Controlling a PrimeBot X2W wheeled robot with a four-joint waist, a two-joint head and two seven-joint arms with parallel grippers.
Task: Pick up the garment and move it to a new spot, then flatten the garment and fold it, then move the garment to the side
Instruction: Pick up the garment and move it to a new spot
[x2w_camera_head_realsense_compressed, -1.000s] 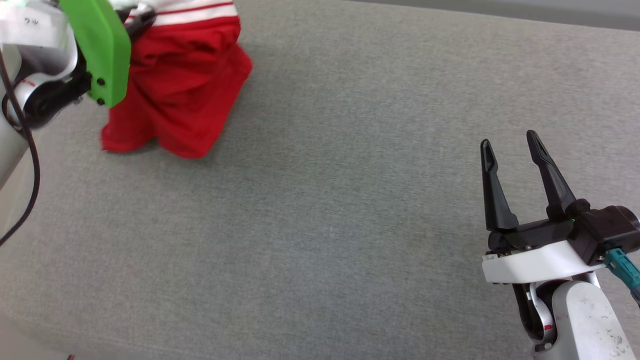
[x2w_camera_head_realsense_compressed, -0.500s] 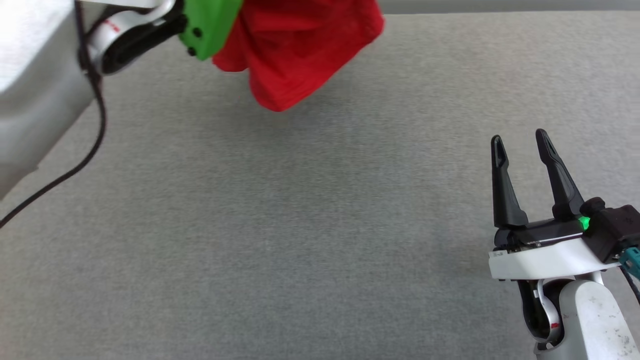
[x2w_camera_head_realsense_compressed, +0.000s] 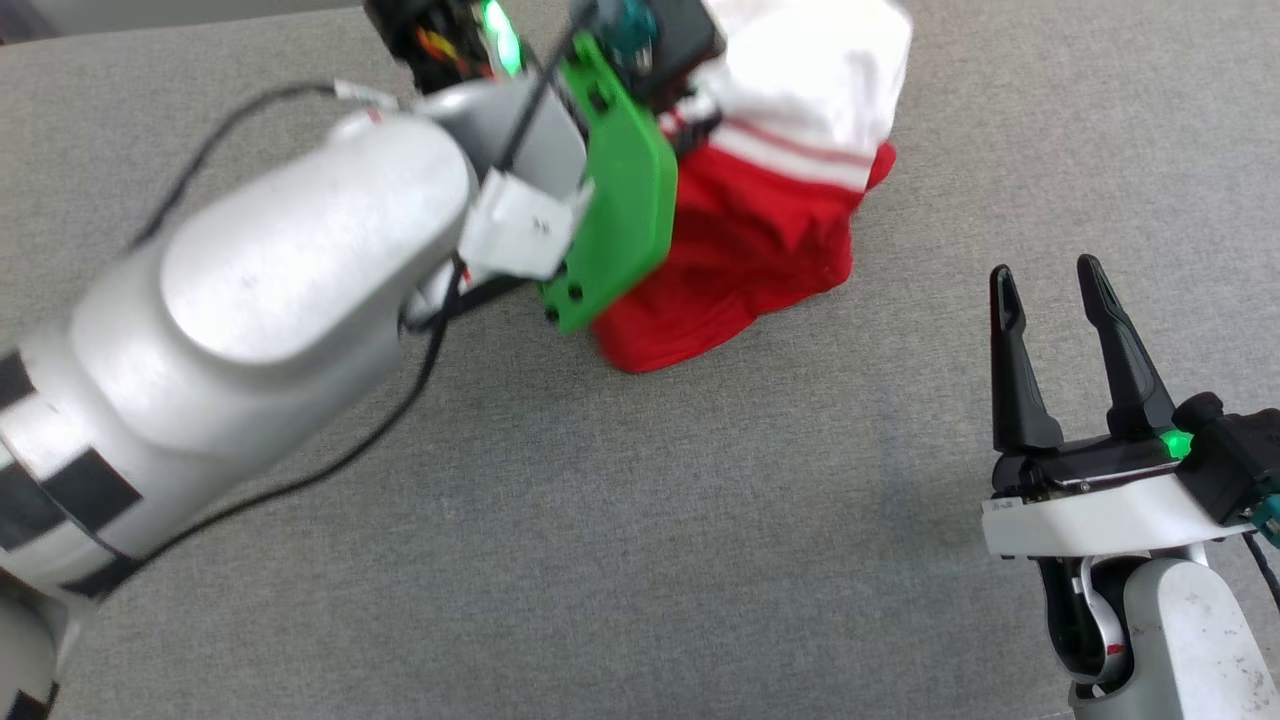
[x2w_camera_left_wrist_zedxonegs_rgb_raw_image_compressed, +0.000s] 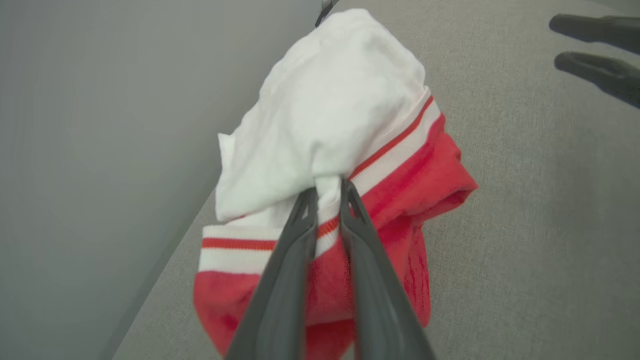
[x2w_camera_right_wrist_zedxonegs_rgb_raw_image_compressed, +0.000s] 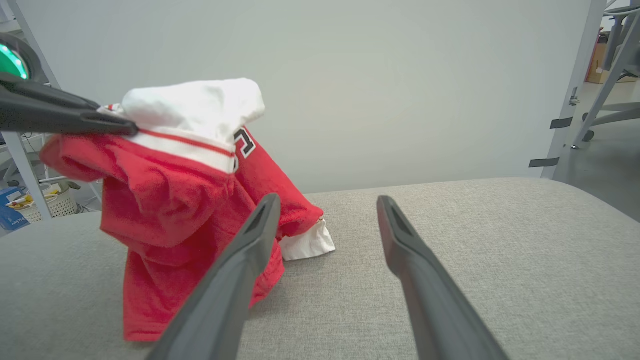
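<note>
I'm swinging the garment, pinched in my left gripper, from upper-left to top-centre, hem probably landing at its new spot; right gripper spread.

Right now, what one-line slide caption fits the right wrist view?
Left fingers pinch the jersey by its white sleeve trim, hem touching the grey surface; right fingers stand open in front.

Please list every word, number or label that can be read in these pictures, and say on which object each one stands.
"C" (uncertain, half hidden in a fold): black, white-outlined character on the garment.
White tag on the left arm: tiny marks, too blurred to read.
Nothing else is legible.
</note>
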